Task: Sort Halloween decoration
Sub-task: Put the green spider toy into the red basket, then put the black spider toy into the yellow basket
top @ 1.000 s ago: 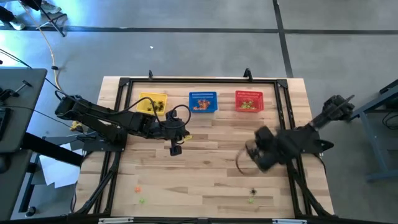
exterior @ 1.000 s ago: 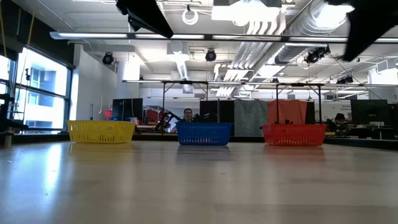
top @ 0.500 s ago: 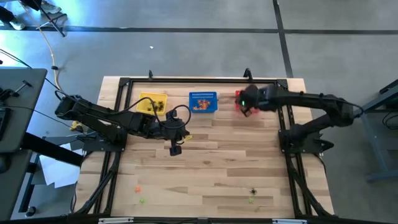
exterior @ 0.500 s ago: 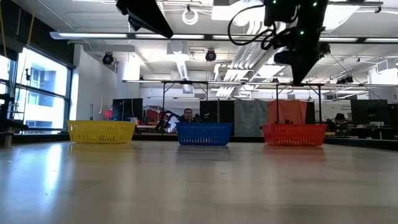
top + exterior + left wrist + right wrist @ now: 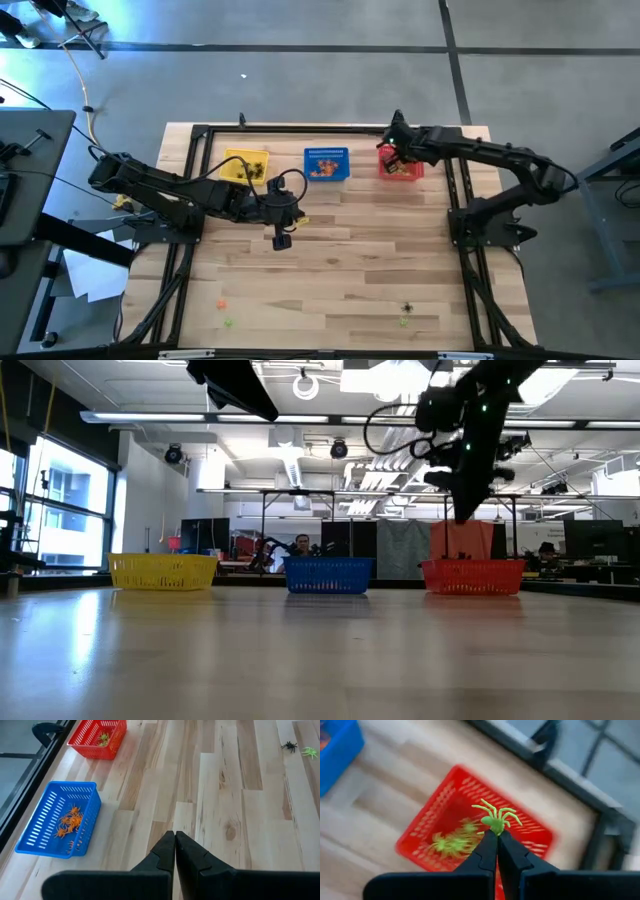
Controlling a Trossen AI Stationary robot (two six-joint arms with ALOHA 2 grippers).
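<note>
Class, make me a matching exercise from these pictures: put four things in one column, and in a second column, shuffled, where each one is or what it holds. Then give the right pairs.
Column one:
1. right claw
2. left claw
3. blue basket
4. black spider

Column two:
A. holds orange trinkets
B. loose on the table beside a green spider
C. shut and empty above bare boards
D. shut on a green spider above the red basket

Pairs: 1-D, 2-C, 3-A, 4-B

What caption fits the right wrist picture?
Right pincer shut on a green spider, above the red basket.
</note>
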